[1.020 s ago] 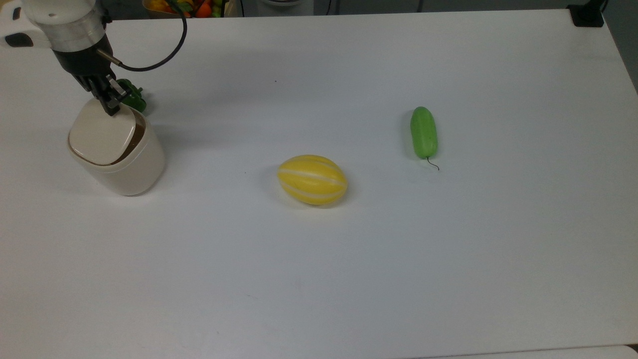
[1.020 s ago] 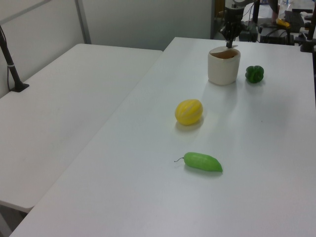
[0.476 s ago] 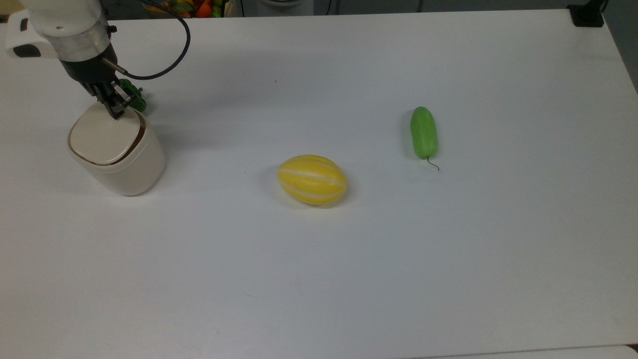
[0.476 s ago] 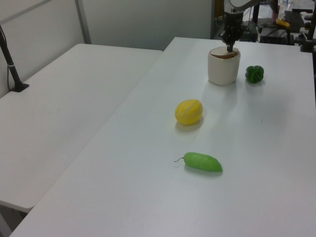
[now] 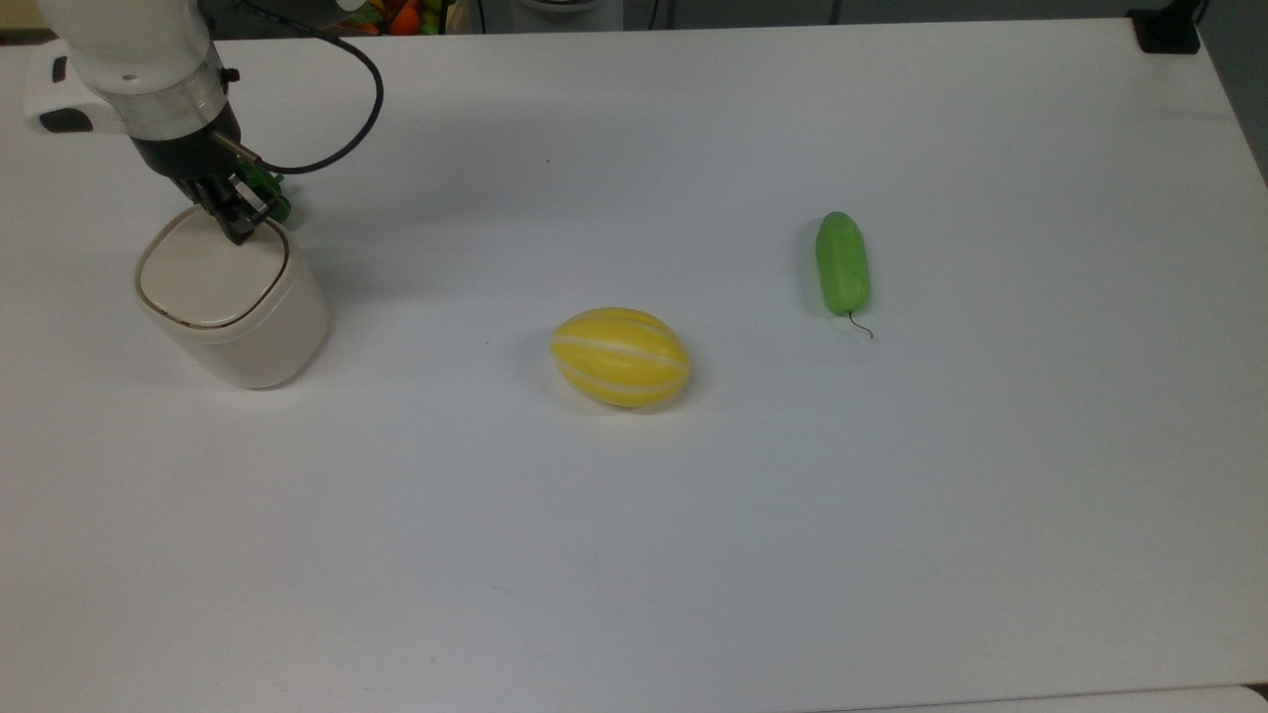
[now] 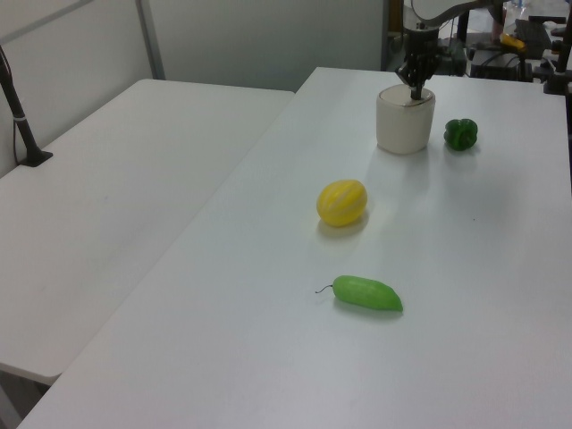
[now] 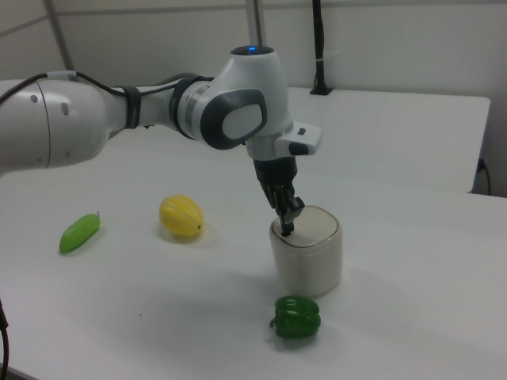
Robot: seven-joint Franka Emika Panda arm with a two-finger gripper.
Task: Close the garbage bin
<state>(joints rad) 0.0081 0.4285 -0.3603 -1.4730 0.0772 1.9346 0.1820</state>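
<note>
We see the garbage bin (image 5: 233, 302) at the top view's left on the table (image 5: 693, 515), lid down flat, contents hidden. The gripper (image 7: 287, 229), fingers together, presses the lid's edge; a green pepper (image 7: 297, 317) sits just beside the bin.

Pepper (image 7: 296, 317) sits just beside bin (image 7: 307, 260), crowding that side. Melon (image 5: 620, 356) and cucumber (image 5: 842, 262) well apart mid-table (image 5: 693, 555); wide bare lanes btwn them, approach unobstructed.
</note>
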